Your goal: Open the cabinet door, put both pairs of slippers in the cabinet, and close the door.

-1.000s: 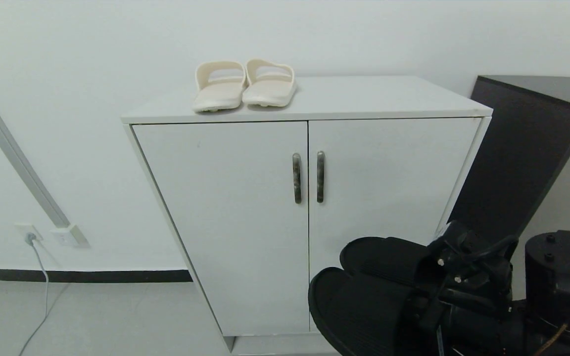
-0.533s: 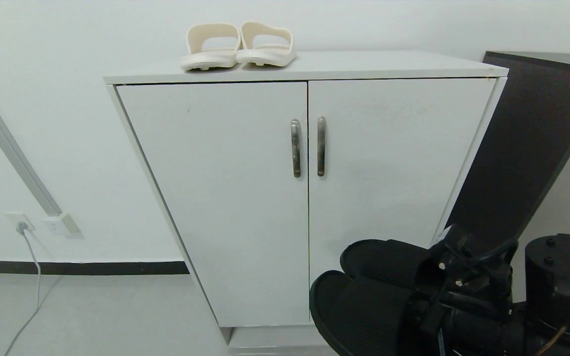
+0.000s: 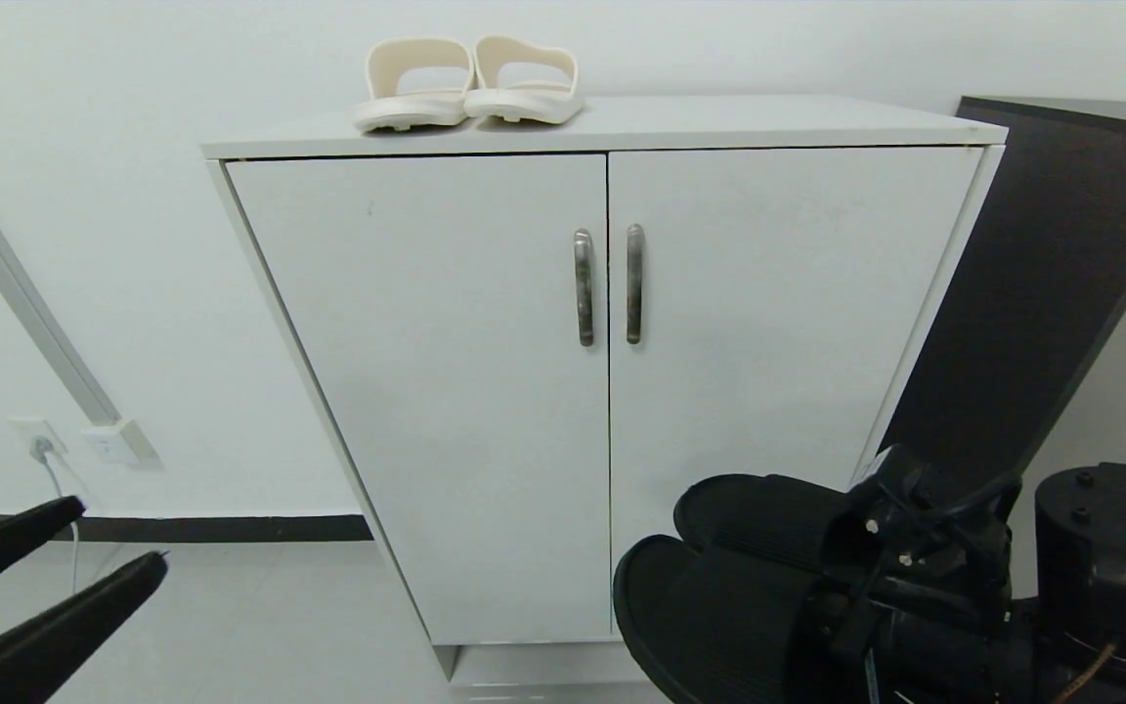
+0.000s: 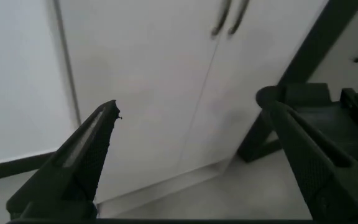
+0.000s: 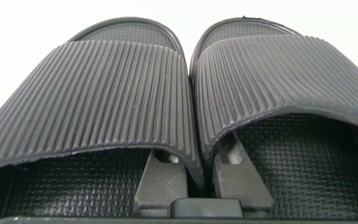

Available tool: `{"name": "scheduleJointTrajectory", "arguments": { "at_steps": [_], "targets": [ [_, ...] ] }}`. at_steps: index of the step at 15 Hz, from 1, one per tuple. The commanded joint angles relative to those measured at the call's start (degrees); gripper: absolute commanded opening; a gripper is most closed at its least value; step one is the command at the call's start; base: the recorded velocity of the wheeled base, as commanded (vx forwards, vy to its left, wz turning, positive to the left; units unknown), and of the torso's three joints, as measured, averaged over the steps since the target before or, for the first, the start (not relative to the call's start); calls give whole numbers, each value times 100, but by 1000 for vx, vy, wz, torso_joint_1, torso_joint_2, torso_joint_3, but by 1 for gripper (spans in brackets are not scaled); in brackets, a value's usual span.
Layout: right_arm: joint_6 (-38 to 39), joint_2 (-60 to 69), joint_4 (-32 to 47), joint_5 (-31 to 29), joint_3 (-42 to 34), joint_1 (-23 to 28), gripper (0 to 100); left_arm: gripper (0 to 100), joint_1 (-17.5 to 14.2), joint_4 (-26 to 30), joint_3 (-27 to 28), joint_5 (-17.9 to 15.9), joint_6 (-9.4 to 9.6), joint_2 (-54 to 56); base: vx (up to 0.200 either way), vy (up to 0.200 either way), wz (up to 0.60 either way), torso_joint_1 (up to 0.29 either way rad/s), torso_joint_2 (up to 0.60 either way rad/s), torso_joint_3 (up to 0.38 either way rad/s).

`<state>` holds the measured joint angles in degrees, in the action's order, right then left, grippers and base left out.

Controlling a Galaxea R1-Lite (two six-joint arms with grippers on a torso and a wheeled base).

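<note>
1. Cabinet [image 3: 778, 117]: white, two doors. Left door [image 3: 446, 391] and right door [image 3: 778, 323] are both shut and flush. The two upright metal handles [image 3: 584, 287] stand close together either side of the centre seam.
2. Cream slippers [image 3: 514, 103]: a pair on the cabinet top, toward its left half, side by side and touching, with the open straps facing the camera.
3. Black slippers [image 3: 729, 587]: a pair held low in front of the bottom of the right door, off the floor [image 3: 260, 626]. They lie side by side with ribbed straps [image 5: 129, 93].
4. Right tool [image 5: 197, 186]: closed on the black pair. One finger [image 5: 160, 183] lies inside each slipper under its strap, with the adjoining side walls pinched between them.
5. Left tool [image 3: 121, 533]: low and well left of the cabinet, over the floor near the wall. Jaws are wide with nothing between them. In the left wrist view the cabinet front shows between its two fingers.
6. Surroundings: a wall socket [image 3: 35, 435] with a cable plugged in sits left of the cabinet. A dark cabinet [image 3: 1042, 293] stands just beside it on the right.
</note>
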<state>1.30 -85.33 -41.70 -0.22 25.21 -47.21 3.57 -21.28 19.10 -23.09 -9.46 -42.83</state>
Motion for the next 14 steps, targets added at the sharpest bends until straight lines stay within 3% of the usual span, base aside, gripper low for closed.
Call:
{"name": "scheduleJointTrajectory", "arguments": {
  "at_steps": [1, 3, 6, 8, 14],
  "targets": [
    [1, -27, 4, 4, 19, -7, 0, 100, 724, -350, 586, -82, -47, -1342, 0, 0, 0, 0, 0, 0],
    [1, -45, -4, 4, 19, -7, 0, 100, 1401, -350, 1131, -38, -109, -1808, 0, 0, 0, 0, 0, 0],
    [10, 61, -4, 4, 10, 2, 0, 100, 2200, -508, 1764, 305, -117, -2336, 0, 0, 0, 0, 0, 0],
    [1, 113, -4, 4, 10, -7, 0, 100, 2552, -561, 2265, 349, -117, -2766, 0, 0, 0, 0, 0, 0],
    [10, 87, -4, 4, 10, 2, 0, 100, 3194, -561, 3407, 507, -117, -3997, 0, 0, 0, 0, 0, 0]
  ]
}}
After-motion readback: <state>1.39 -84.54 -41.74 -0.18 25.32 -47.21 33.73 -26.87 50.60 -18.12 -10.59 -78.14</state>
